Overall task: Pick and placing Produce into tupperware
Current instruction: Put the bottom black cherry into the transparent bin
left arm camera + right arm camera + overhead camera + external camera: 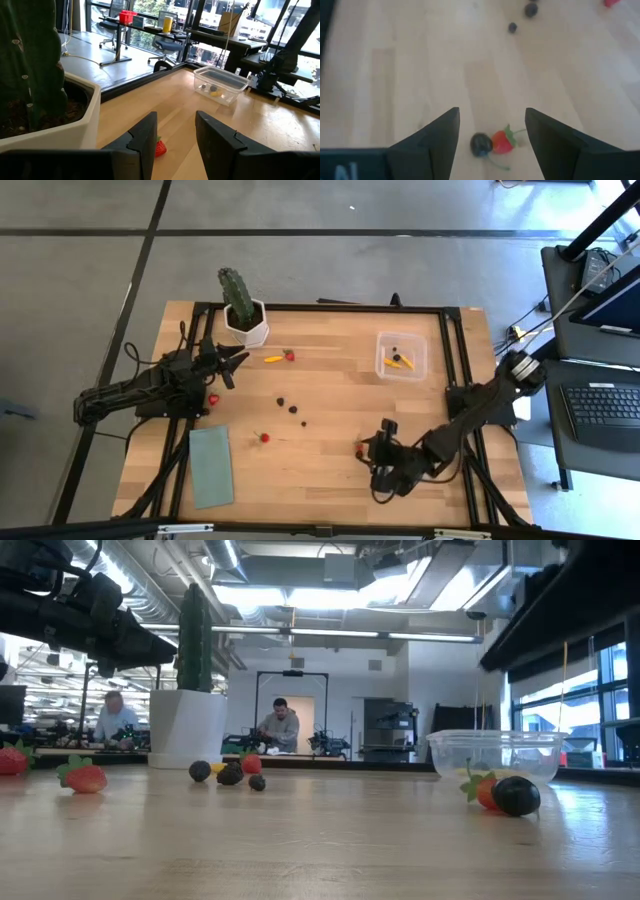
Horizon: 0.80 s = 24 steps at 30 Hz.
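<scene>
Right claw (pixel 491 131) hung low over the table (pixel 330 395) w/ fingers spread wide, empty; arm reached in from the table's right edge, forearm angled down toward the near side. Just ahead of its fingertips, btwn them, lay a red strawberry (pixel 503 141) touching a dark berry (pixel 481 144); further ahead, more dark berries (pixel 512 27), well apart from the claw. Tupperware (pixel 401 354) sat well off from this claw, by the arm's base side, holding yellow-orange pieces (pixel 396 362) and a dark bit. Left claw (pixel 172 131) also spread and empty, arm stretched across the left edge, roughly level, claw beside the white pot (pixel 247 326) w/ the cactus (pixel 236 290). A strawberry (pixel 160 147) lay just ahead of and below its fingers; tupperware far ahead across the table. Green pad (pixel 211 466) lay well off, nearer the arm's base.
</scene>
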Tool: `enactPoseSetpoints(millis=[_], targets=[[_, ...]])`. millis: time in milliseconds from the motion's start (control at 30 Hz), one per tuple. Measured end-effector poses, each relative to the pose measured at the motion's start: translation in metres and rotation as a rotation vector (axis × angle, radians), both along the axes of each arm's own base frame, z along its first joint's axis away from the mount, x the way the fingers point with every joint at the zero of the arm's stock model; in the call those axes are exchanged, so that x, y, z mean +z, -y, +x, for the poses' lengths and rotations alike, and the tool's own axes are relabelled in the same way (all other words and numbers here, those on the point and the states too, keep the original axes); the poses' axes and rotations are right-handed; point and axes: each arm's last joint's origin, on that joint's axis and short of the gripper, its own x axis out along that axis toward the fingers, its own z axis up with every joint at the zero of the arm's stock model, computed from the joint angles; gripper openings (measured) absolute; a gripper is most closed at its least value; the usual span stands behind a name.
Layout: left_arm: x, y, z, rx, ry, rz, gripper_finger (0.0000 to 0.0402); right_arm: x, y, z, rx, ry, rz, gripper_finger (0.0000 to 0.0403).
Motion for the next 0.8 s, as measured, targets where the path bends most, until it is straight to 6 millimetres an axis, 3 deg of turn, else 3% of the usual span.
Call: enactPoseSetpoints(millis=[200,367,800], targets=[[0.000,0.000,0.000,0.000,0.000,0.000,0.0126,-0.031,-0.017,0.008,-0.016,0.033,-0.009,0.0229],[0.000,0.000,0.000,0.000,0.000,0.000,0.0126,-0.037,-0.023,0.006,-0.015,0.042,0.009,0.0229],[0.000,0.000,0.000,0.000,-0.004,-0.001,0.0126,-0.060,-0.012,-0.009,-0.056,0.028,0.026,0.0229]])
